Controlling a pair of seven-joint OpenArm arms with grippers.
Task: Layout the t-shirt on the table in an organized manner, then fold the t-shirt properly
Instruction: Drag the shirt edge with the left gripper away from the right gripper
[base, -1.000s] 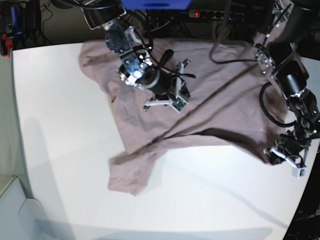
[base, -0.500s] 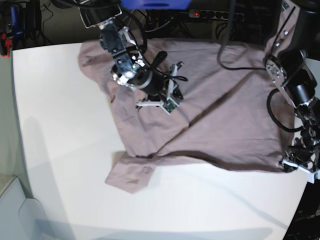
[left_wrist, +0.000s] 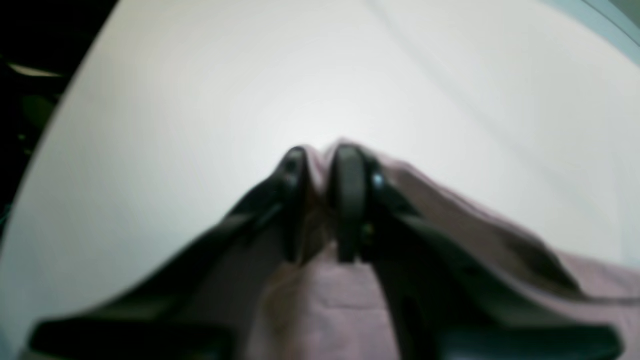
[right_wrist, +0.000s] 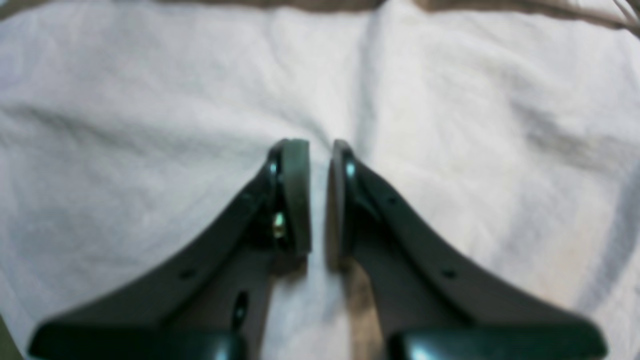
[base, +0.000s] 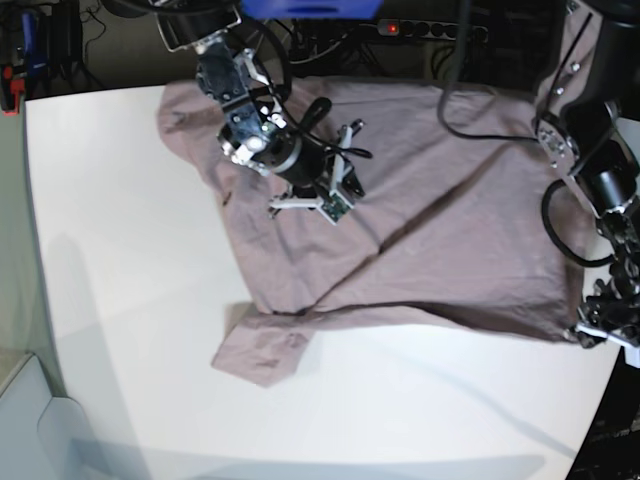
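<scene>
The mauve-pink t-shirt (base: 450, 230) lies spread across the back half of the white table (base: 130, 250), with a diagonal crease and one sleeve (base: 258, 355) folded out at the front left. My left gripper (base: 592, 335) is at the shirt's front right corner, near the table's edge. In the left wrist view its fingers (left_wrist: 320, 170) stand close together with a pinch of the t-shirt (left_wrist: 325, 310) between them. My right gripper (base: 335, 188) hovers over the shirt's back left part. Its pads (right_wrist: 320, 170) show a narrow gap, nothing in it, with the t-shirt (right_wrist: 450, 100) below.
A power strip with a red light (base: 392, 27) and cables lie behind the table. The table's curved edge runs close to my left gripper at the right. A pale grey surface (base: 20, 410) sits at the lower left corner.
My left gripper has dragged the shirt's corner toward the front right, stretching the hem out and flattening the big fold. My right gripper has shifted slightly toward the back left.
</scene>
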